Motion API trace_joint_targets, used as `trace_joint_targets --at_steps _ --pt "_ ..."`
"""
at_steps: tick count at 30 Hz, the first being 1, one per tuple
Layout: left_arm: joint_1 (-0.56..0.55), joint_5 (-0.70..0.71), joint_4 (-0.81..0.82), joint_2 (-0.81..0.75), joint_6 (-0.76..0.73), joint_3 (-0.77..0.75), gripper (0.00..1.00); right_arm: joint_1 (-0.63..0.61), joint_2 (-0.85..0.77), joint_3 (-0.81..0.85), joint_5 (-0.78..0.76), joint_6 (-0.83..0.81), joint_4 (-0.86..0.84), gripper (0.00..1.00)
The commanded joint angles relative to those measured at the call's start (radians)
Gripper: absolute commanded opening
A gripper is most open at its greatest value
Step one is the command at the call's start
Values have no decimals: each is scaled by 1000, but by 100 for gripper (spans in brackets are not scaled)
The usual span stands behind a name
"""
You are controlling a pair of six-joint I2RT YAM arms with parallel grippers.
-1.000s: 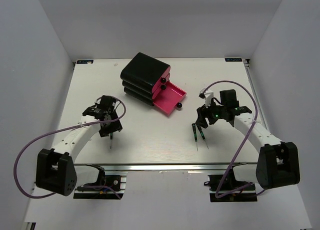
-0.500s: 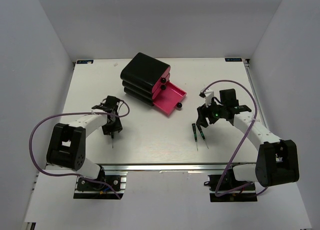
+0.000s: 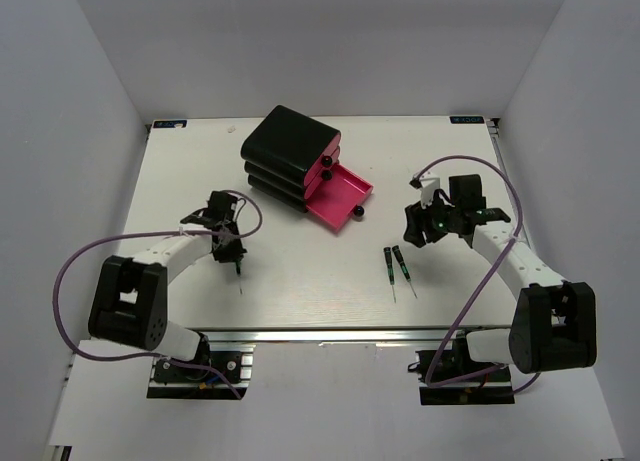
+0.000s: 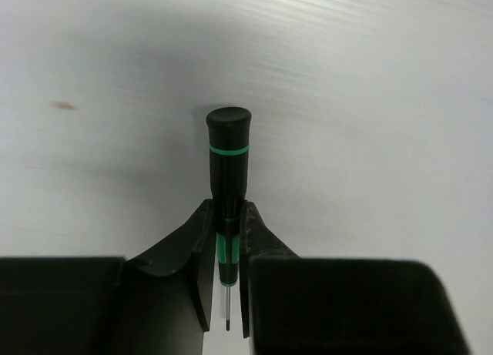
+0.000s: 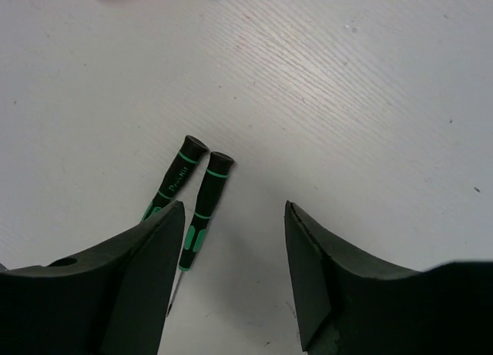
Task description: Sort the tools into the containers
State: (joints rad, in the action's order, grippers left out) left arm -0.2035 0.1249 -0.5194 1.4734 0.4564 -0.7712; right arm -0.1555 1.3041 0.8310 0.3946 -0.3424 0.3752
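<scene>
Lying at the left part of the table [image 3: 300, 291], a thin black precision screwdriver [image 4: 228, 151] is being clamped by the left gripper [image 4: 229, 216] — its long axis is running straight out from the wrist, cap leading. The open drawer [image 3: 345, 191] of the black box [image 3: 290, 146] is standing beyond it to the right, showing nothing inside, while the right gripper [image 5: 233, 216], jaws apart and holding nothing, is hovering near two more screwdrivers [image 5: 206, 197].

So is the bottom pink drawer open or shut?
Open. The bottom drawer sticks far out of the black box, with its pink tray showing.
</scene>
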Motion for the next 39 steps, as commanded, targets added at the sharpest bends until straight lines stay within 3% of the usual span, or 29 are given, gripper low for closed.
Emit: trace_joint_targets --at_steps 1,4,5,7,10,11,14,21,24,27,30,31,32,35,39 --pt "-135 -169 48 -151 -10 -22 0 26 -14 42 -23 10 10 59" --pt "-299 -211 73 -232 -10 -81 0 51 -28 28 -16 5 7 42" --pt "-330 -215 79 -237 -16 -100 0 56 -31 23 -13 8 7 26" --pt "-405 -209 88 -219 -28 -170 0 68 -31 13 7 2 8 17" --pt "-432 -200 90 -113 -79 -269 0 70 -31 -3 36 -12 8 25" --pt "-433 -200 99 -76 -117 -342 0 70 -29 -6 47 -18 8 33" --pt "-435 -214 108 98 -200 -520 0 71 -20 -4 53 -21 8 41" --pt "-436 -170 12 502 -331 -987 0 71 -16 -4 58 -14 5 50" --pt "-436 -139 -17 609 -346 -1120 0 71 -19 -12 55 -7 -1 53" --pt "-436 -101 -27 660 -346 -1155 1 71 -19 -16 49 -7 -7 57" --pt "-436 -62 -24 683 -334 -1145 23 71 -5 -18 35 -6 -16 60" --pt "-436 -50 -25 688 -329 -1139 42 71 3 -17 33 -4 -21 61" --pt "-436 -48 -25 691 -320 -1136 49 71 18 -15 24 -1 -22 60" --pt "-436 -51 -27 693 -311 -1146 60 71 58 -6 7 8 -19 57" --pt "-436 -80 -33 670 -298 -1188 60 50 101 -3 -13 19 -18 52"
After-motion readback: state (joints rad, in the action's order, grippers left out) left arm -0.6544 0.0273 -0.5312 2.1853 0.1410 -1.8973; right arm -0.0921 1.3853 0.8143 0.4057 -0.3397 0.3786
